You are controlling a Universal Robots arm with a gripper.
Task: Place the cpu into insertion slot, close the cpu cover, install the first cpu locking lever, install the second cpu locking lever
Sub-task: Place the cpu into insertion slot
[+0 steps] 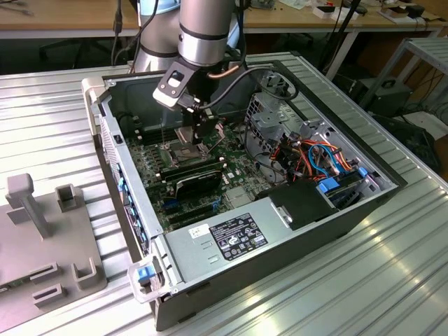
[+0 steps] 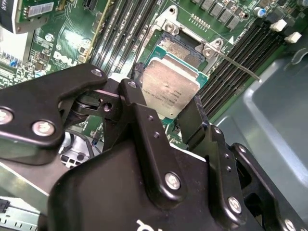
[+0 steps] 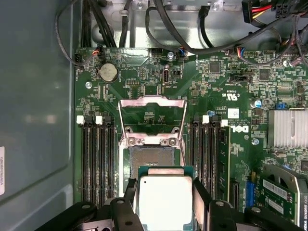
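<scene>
My gripper (image 3: 164,193) is shut on the cpu (image 3: 163,199), a flat square chip with a silvery top plate held by two opposite edges between the black fingers (image 2: 132,98). The cpu (image 2: 171,89) hangs just above and to one side of the insertion slot (image 3: 151,156), a dark square socket rimmed in silver on the green board. The cpu cover (image 3: 152,100) stands swung open, away from the slot. A thin metal locking lever (image 2: 236,65) sticks out beside the slot. In the exterior view the gripper (image 1: 203,136) reaches down into the open computer case over the slot (image 1: 183,152).
Long black memory slots (image 3: 96,159) flank the socket on both sides. A black card (image 1: 199,180), a finned heat sink (image 3: 288,127), cable bundles (image 1: 315,154) and the power supply (image 1: 231,238) crowd the case. A grey fixture (image 1: 49,231) sits at the exterior view's left.
</scene>
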